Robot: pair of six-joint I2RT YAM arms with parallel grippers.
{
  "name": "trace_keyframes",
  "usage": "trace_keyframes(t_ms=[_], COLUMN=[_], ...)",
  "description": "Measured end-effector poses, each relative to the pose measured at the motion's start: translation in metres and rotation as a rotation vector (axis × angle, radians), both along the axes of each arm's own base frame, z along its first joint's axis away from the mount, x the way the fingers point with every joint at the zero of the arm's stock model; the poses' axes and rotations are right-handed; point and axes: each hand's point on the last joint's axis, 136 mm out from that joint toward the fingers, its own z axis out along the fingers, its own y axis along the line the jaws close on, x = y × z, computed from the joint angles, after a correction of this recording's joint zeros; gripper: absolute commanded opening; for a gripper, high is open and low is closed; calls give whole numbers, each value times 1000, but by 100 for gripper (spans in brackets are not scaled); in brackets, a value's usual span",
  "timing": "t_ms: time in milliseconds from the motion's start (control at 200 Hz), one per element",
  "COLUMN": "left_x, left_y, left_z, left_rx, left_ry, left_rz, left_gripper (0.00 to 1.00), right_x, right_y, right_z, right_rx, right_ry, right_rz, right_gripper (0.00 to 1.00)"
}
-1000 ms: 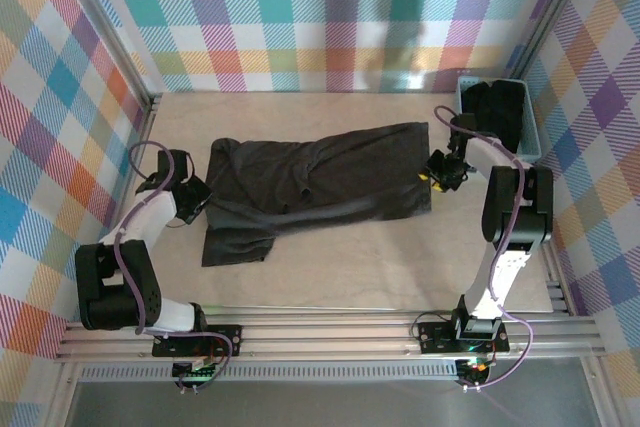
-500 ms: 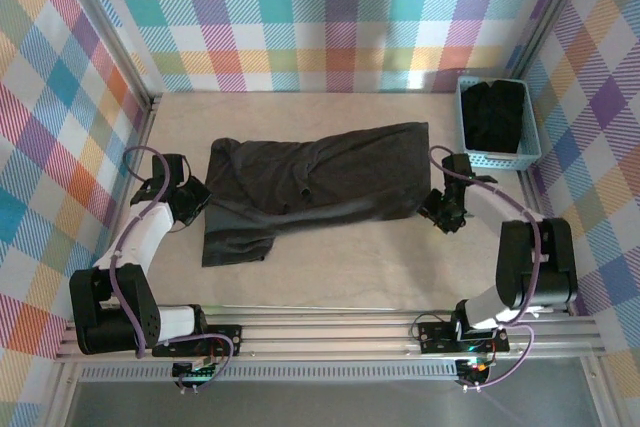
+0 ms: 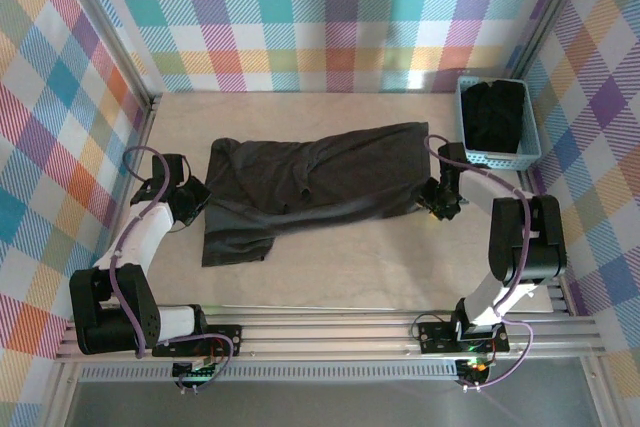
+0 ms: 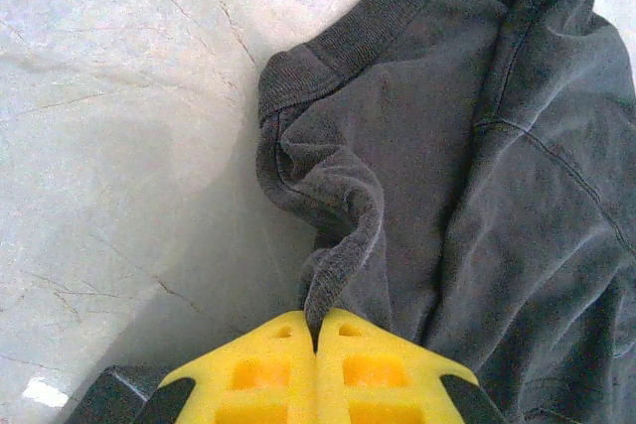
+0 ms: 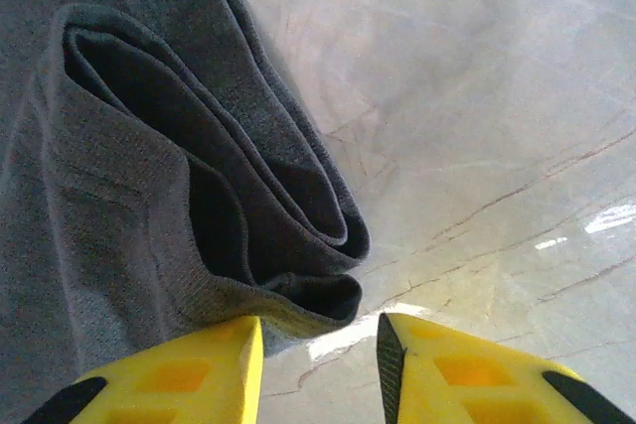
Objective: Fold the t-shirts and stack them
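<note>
A dark charcoal t-shirt (image 3: 315,182) lies spread and wrinkled across the middle of the table, one sleeve hanging toward the near left. My left gripper (image 3: 197,197) is at its left edge. In the left wrist view that gripper (image 4: 316,323) is shut on a raised fold of the ribbed edge of the t-shirt (image 4: 477,146). My right gripper (image 3: 430,205) sits at the shirt's near right corner. In the right wrist view that gripper (image 5: 320,330) stands open, with the folded corner of the t-shirt (image 5: 149,196) just ahead of the gap and against the left finger (image 5: 199,369).
A light blue mesh basket (image 3: 499,157) holding more dark t-shirts (image 3: 497,117) stands at the back right. Plaid walls close in the table on three sides. A metal rail (image 3: 320,332) runs along the near edge. Bare tabletop (image 3: 340,277) lies in front of the shirt.
My right arm has swung away from the basket and brought its gripper to the shirt's near right corner, its jaws narrowing. The left gripper has stayed shut on the shirt's edge.
</note>
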Motion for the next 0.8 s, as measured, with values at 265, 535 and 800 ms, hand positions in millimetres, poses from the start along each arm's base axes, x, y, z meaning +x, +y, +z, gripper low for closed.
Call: trace_keyframes(t_ms=[265, 535, 800], left_x=[0, 0, 0], left_y=[0, 0, 0], left_z=[2, 3, 8], left_rx=[0, 1, 0], left_ry=[-5, -10, -7], left_rz=[0, 0, 0], left_gripper=[0, 0, 0], right_x=[3, 23, 26], right_y=[0, 2, 2], right_z=[-10, -8, 8], right_rx=[-2, 1, -1], right_ry=[33, -3, -36], right_rz=[2, 13, 21], right_gripper=[29, 8, 0])
